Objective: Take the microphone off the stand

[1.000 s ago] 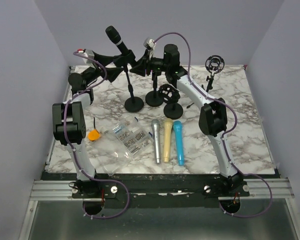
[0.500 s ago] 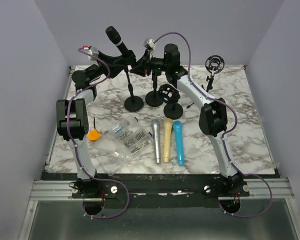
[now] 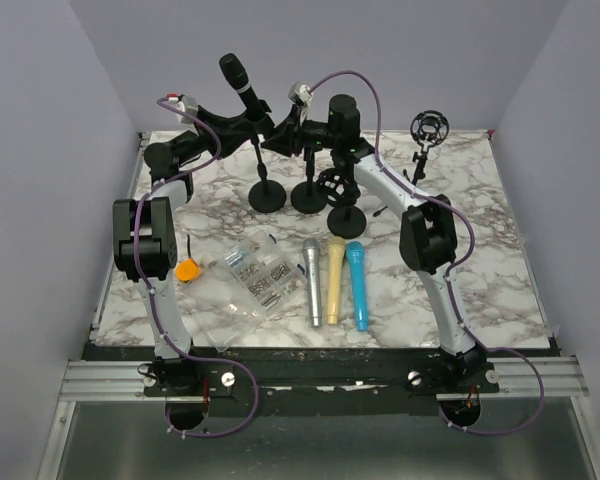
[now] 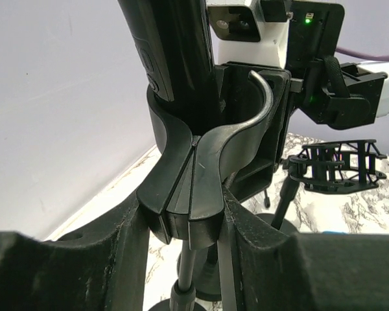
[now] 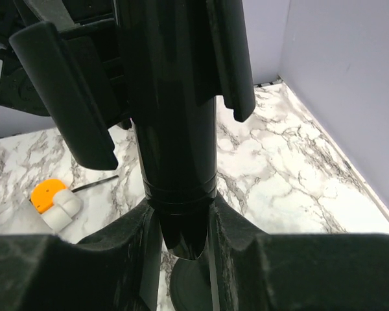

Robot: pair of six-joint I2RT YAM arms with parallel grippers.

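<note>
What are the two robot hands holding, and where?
The left gripper pinches the stand's clip by its squeeze tabs. The right gripper holds the black microphone by its bottom end.

The marble-patterned counter (image 3: 480, 200) carries round black stand bases (image 3: 268, 198) directly beneath the left gripper (image 3: 248, 127) and right gripper (image 3: 280, 137). Nearer the arm bases than both grippers, a silver microphone (image 3: 311, 282), a cream microphone (image 3: 334, 278) and a blue microphone (image 3: 358, 283) lie side by side. Left of these sit a clear bag of small parts (image 3: 242, 285) and, just beside it, an orange-and-white object (image 3: 187, 270). A small shock-mount stand (image 3: 420, 165) stands well right of the right gripper.
</note>
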